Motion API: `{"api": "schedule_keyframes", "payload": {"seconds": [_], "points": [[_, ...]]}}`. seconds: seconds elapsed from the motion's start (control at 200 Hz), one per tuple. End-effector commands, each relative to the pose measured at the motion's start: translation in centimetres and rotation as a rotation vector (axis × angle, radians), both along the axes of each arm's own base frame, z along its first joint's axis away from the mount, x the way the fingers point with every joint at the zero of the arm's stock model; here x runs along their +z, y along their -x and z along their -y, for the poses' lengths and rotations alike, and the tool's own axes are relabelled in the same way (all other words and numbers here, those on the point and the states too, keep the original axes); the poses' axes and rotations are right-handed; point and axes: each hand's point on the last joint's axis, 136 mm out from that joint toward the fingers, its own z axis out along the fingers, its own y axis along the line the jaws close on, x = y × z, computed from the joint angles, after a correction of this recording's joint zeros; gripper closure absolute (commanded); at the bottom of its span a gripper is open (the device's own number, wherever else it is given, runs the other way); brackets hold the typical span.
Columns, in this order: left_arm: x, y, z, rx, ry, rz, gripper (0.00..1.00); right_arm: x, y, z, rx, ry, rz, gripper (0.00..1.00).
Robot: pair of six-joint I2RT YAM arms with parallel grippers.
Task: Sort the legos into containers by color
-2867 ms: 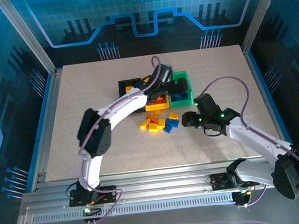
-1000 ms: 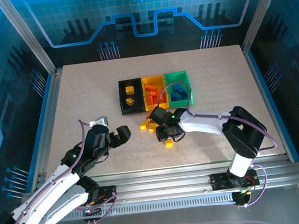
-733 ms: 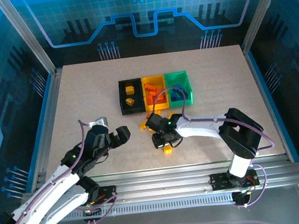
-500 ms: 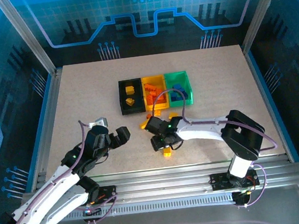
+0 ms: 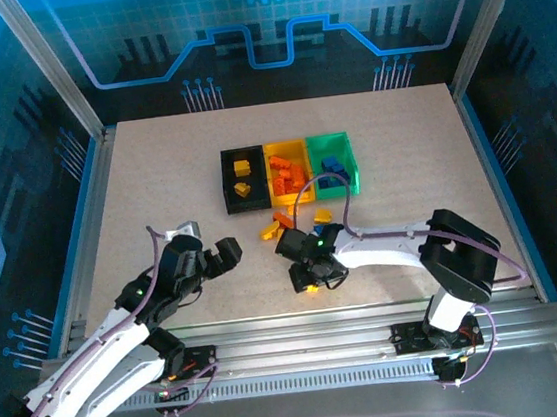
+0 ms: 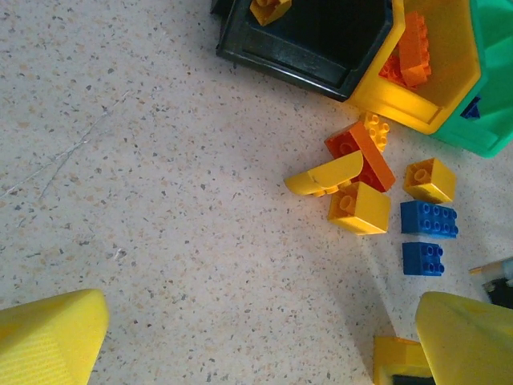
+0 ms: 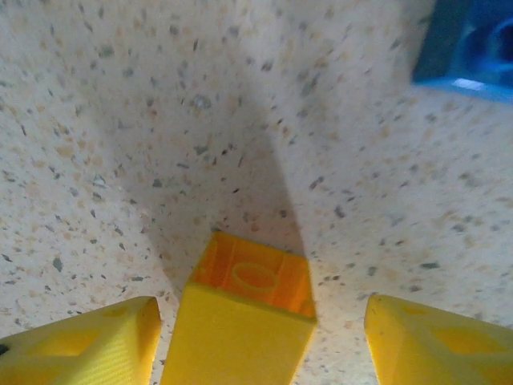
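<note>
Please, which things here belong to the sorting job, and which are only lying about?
Job: black bin, yellow bin, green bin, loose bricks, yellow brick inside the open right pincer.
Only surroundings: table, metal rail.

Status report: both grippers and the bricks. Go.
Left gripper open, empty. Right gripper open, straddling a yellow brick, not clamped. Loose bricks beside the bins, unsorted. Nothing blocking.

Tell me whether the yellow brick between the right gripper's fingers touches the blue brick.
Apart. The right wrist view shows bare table between the yellow brick and the blue brick.
</note>
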Motion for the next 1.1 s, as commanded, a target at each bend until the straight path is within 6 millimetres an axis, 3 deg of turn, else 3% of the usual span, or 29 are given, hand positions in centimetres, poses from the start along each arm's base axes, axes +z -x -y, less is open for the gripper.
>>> {"api": "schedule_keyframes", "payload": {"seconds": [0.0,0.06,0.26,0.39,0.59,0.67,0.835,1.096], "points": [[-0.1,0.0,0.1,0.002,0.022,-0.002,0.01,-0.1,0.0,-0.6,-0.034,0.005,-0.002,0.31],[-0.3,0.1,0.1,-0.002,0.022,-0.006,0.01,0.0,-0.3,-0.3,-0.035,0.027,0.018,0.35],[-0.4,0.3,0.1,-0.010,0.024,-0.013,0.01,0.1,-1.1,-0.2,-0.007,0.049,0.053,0.62],[-0.3,0.3,0.2,-0.013,0.027,-0.013,0.01,3.1,-3.2,-1.8,0.061,-0.021,0.153,0.70],[-0.6,0.6,-0.3,0.019,0.024,-0.030,0.01,10.2,-9.9,-6.6,0.119,-0.214,0.302,0.72],[-0.7,0.7,-0.3,0.019,0.030,-0.036,0.01,11.9,-13.2,-8.5,0.126,-0.244,0.337,0.71],[-0.8,0.9,-0.2,0.013,0.035,-0.050,0.01,11.3,-19.7,-11.2,0.082,-0.270,0.344,0.71],[-1.1,1.6,0.0,-0.004,0.049,-0.081,0.01,10.3,-26.7,-14.6,0.048,-0.292,0.385,0.70]]}}
